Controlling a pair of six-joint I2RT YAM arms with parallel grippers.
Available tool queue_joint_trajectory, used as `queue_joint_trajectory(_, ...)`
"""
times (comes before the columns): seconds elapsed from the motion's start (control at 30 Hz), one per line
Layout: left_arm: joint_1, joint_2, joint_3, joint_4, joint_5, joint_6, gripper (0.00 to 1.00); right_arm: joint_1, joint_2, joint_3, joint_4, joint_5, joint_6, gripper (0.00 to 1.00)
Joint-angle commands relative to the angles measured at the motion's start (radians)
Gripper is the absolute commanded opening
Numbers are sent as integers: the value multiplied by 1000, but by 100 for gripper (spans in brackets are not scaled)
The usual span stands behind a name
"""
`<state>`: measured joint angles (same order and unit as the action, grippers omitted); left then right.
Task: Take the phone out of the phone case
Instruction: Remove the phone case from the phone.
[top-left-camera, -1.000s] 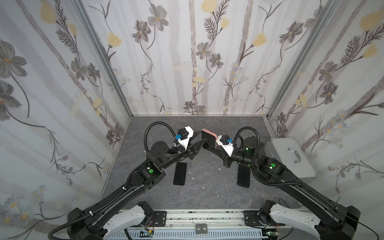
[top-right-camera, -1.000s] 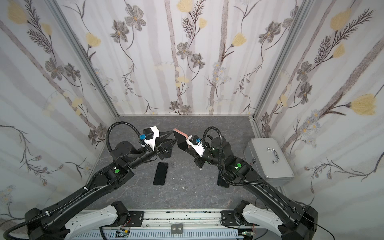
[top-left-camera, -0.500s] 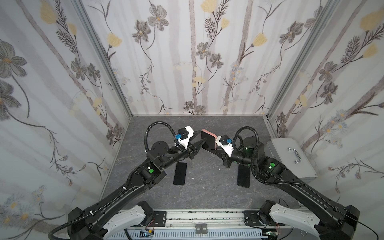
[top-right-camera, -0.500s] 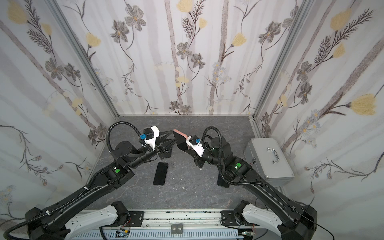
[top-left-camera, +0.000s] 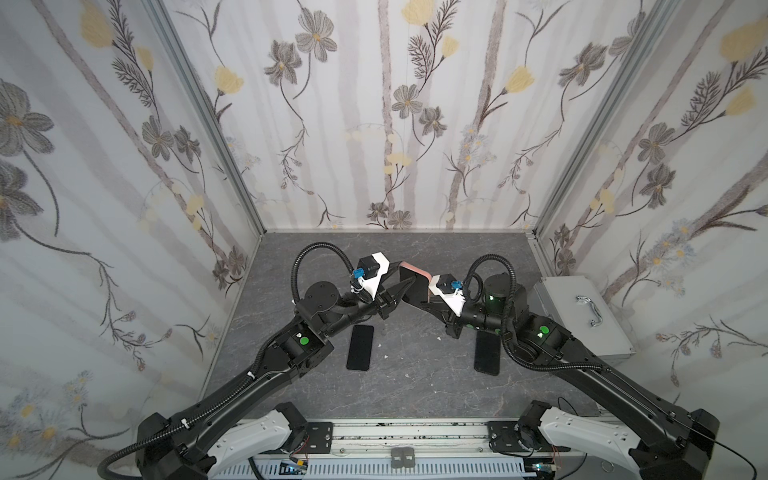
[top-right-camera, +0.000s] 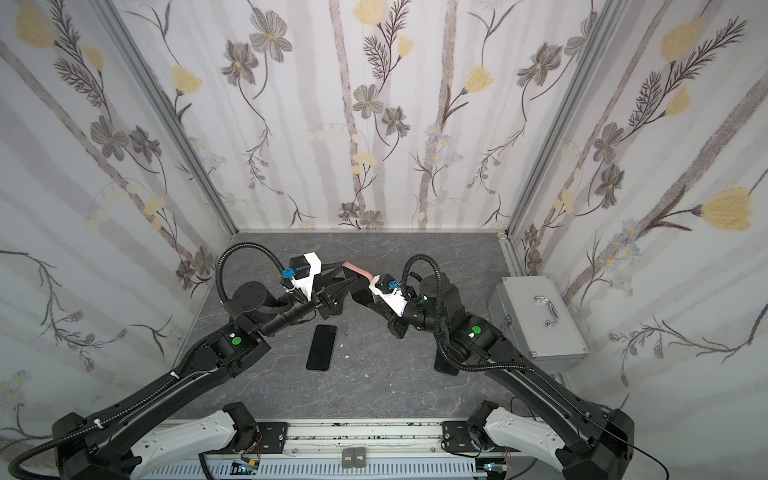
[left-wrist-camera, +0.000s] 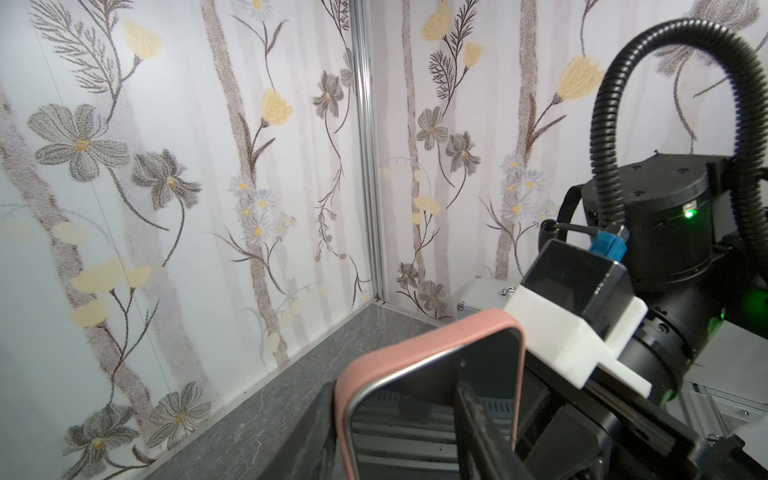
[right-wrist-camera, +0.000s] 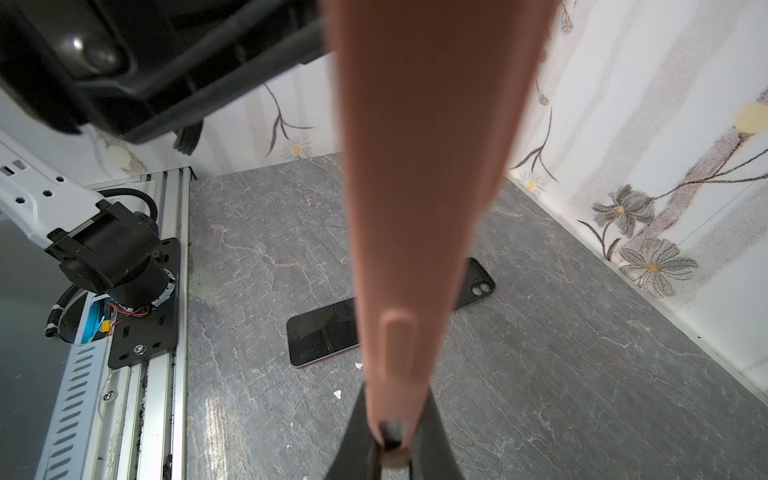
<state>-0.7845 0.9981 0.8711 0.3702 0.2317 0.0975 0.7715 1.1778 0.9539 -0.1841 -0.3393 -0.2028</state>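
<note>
Top views: my right pincer holds the pink phone case aloft above the counter, at 12 o'clock from a loose black phone.
Left wrist: my fingers straddle the case, phone seated inside.
Right wrist: pincer clamped on the case edge.

The left gripper has crept slightly nearer the pink phone case, its fingers now straddling the case's end; the right gripper has tipped the case a touch more toward the front; the shift is slight.
</note>
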Motion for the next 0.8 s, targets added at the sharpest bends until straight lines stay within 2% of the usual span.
queue_joint_trajectory(0.0, 2, -3, 0, 26, -5, -7, 46, 6, 0, 12, 49, -93, -49, 0)
queue_joint_trajectory(0.17, 1, -2, 2, 25, 10, -15, 44, 6, 1, 10, 61, -49, -22, 0)
queue_joint_trajectory(0.27, 1, -17, -7, 24, -25, -4, 51, 5, -2, 6, 72, 44, 19, 0)
queue_joint_trajectory(0.37, 1, -29, -9, 25, -43, 12, 52, 5, 0, 2, 70, 104, 33, 0)
queue_joint_trajectory(0.77, 0, -32, -10, 25, -23, 12, 45, 5, 20, 22, 42, 114, 36, 0)
